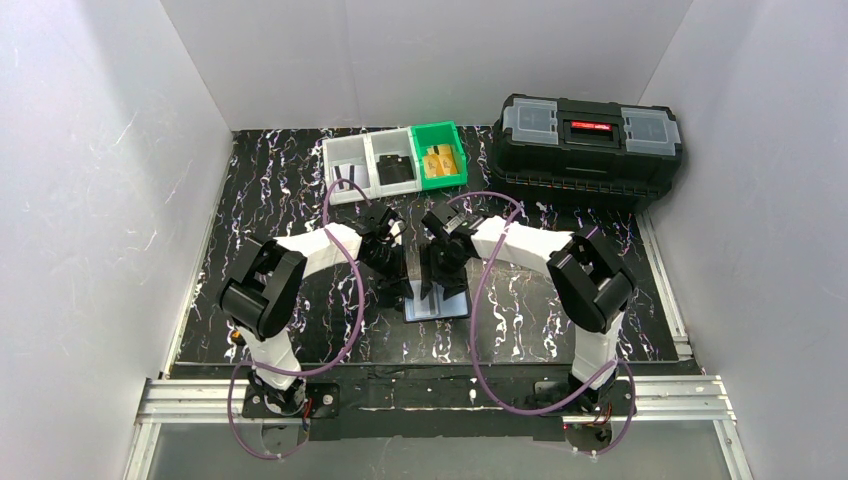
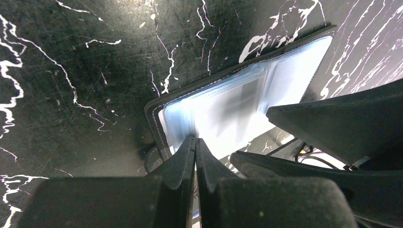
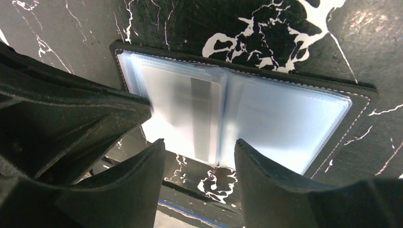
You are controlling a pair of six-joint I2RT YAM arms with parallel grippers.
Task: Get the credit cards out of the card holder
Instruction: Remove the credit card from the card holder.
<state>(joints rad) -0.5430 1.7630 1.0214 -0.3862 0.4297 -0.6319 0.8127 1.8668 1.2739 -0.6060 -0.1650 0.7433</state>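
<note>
The card holder (image 1: pixel 445 306) lies open on the black marbled table, its pale clear pockets facing up (image 3: pixel 280 114). A whitish credit card with a grey stripe (image 3: pixel 202 116) shows through the left pocket. My left gripper (image 2: pixel 196 139) is shut, its tips pressed together at the near corner of the clear pockets (image 2: pixel 228 109); whether a pocket sheet is pinched does not show. My right gripper (image 3: pixel 199 142) is open, its fingers straddling the holder's near edge by the fold. More credit cards lie in the bins: striped white (image 1: pixel 350 176), black (image 1: pixel 397 171), gold-orange (image 1: pixel 441 161).
A row of two grey bins (image 1: pixel 368 150) and a green bin (image 1: pixel 452 133) stands at the back of the table. The big black toolbox (image 1: pixel 585 150) sits at the back right. White walls enclose the table on three sides.
</note>
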